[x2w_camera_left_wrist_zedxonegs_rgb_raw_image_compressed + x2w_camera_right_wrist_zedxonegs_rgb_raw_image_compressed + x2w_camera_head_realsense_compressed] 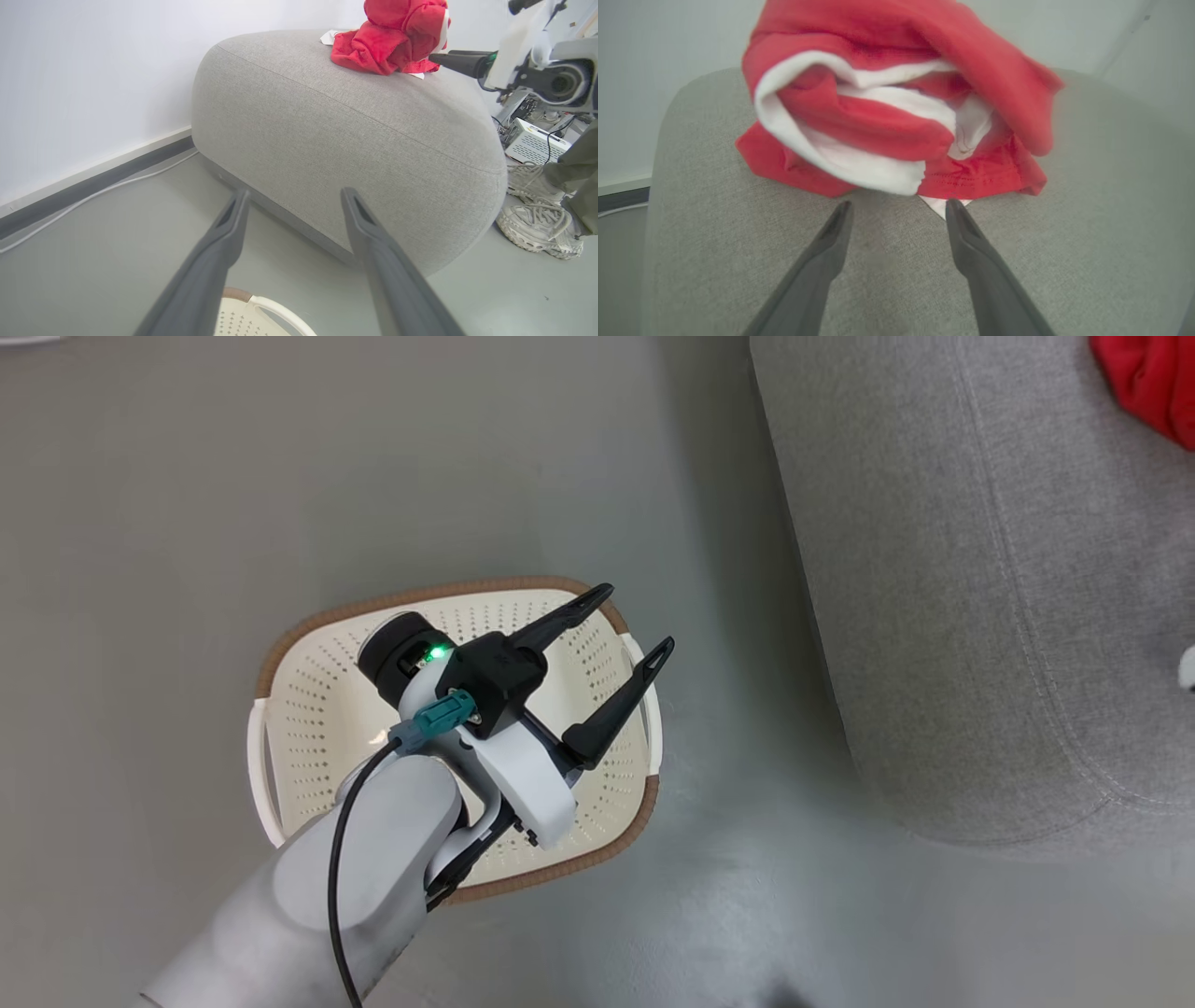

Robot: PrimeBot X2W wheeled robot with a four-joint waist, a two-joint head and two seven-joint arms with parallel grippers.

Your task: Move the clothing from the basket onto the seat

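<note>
The cream basket [308,709] with a brown rim stands on the grey floor, and its visible inside holds no fabric. My left gripper [637,616] hovers over the basket's far right corner, open and empty; in its own view the left gripper [295,193] points toward the seat [350,140], with the basket rim [252,317] below. A heap of red and white clothing [896,116] lies on the seat [1111,210]. My right gripper [899,204] is open just short of the heap, holding nothing. The clothing [1153,378] shows at the seat's [934,616] far corner. One right finger [460,63] reaches beside the clothing [392,37].
A person's pale sneakers [537,224] stand on the floor beside the seat's rounded end. A white vented box [537,144] with cables sits behind them. A white wall with a dark baseboard and a cable [93,196] runs behind the seat.
</note>
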